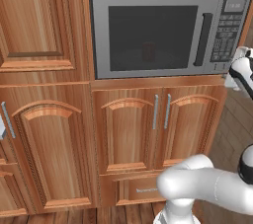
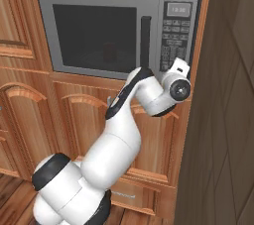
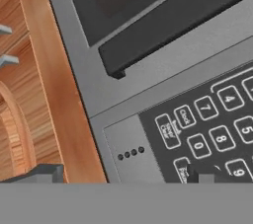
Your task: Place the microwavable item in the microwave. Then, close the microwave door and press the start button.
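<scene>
The door (image 1: 148,34) of the microwave (image 2: 119,33) is shut flush, and through its dark window the red cup (image 1: 148,51) shows dimly, standing inside near the middle. So placing and closing look done; the step in hand is the start button. The gripper (image 3: 123,174) is up close to the keypad (image 3: 207,124), at the lower corner of the panel just beyond the handle (image 3: 183,20). Its fingers are spread about as wide as they go and hold nothing; one tip (image 3: 42,172) hangs over the wooden frame (image 3: 54,94), the other over the keys. The next move calls for finding the start key, whose label I cannot make out here, lining one fingertip up with it, and pushing straight in without catching a neighbouring key
</scene>
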